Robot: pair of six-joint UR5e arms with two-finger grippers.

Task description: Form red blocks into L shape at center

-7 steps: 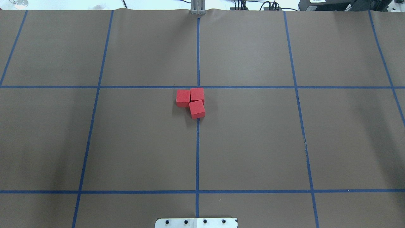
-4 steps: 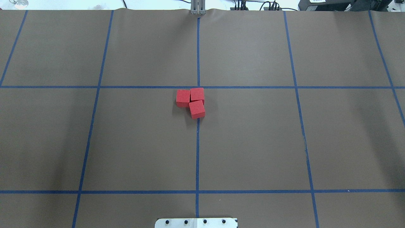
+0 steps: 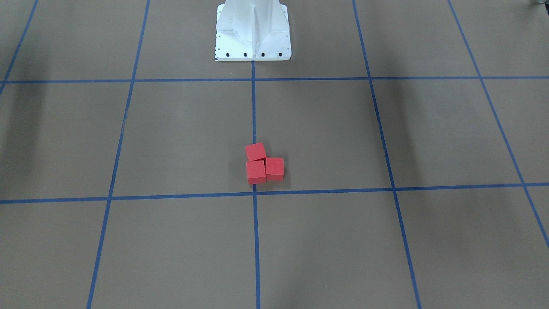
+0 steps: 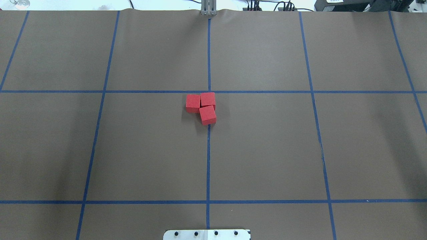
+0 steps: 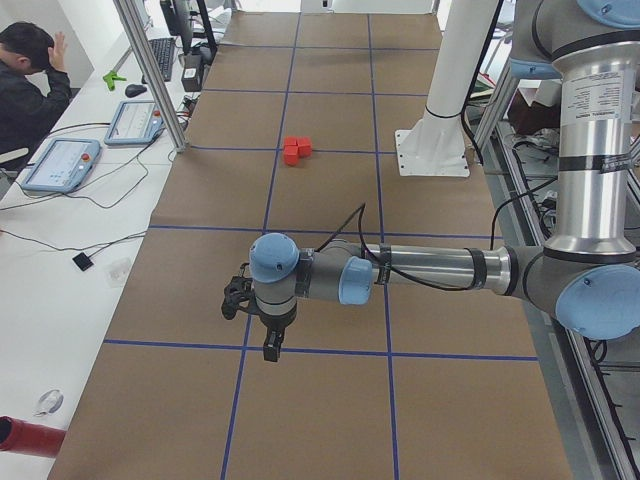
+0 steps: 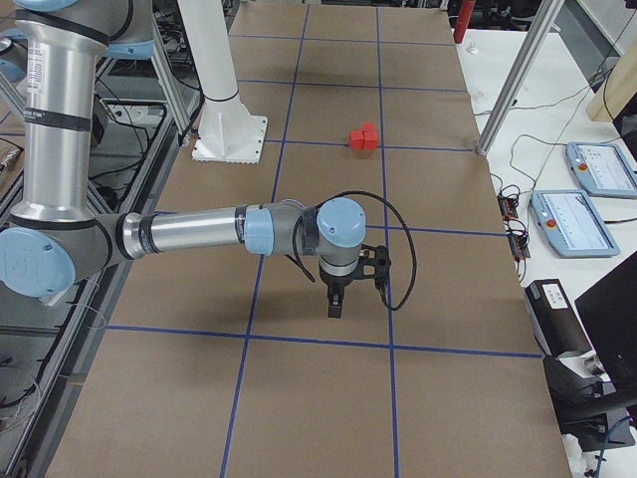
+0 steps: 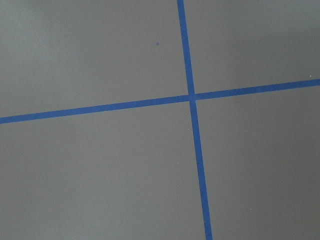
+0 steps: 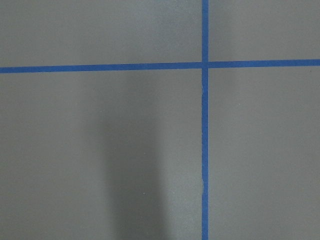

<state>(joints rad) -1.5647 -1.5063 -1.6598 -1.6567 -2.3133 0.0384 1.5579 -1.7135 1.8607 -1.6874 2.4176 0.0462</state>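
The three red blocks (image 4: 204, 107) sit touching in a small L-like cluster just on the near side of the center (image 4: 209, 91) tape crossing. Two lie side by side along the cross line; the third (image 4: 207, 114) is slightly turned on the lengthwise line. They also show in the front view (image 3: 262, 164), the left view (image 5: 297, 149) and the right view (image 6: 363, 137). My left gripper (image 5: 271, 350) hangs over the table's left end and my right gripper (image 6: 334, 307) over its right end, both far from the blocks. I cannot tell whether either is open or shut.
The foot of a white stand is at the near edge. Both wrist views show only brown paper and a tape crossing (image 7: 191, 96). A seated operator (image 5: 25, 85), tablets (image 5: 60, 163) and frame posts (image 6: 518, 80) line the far side bench.
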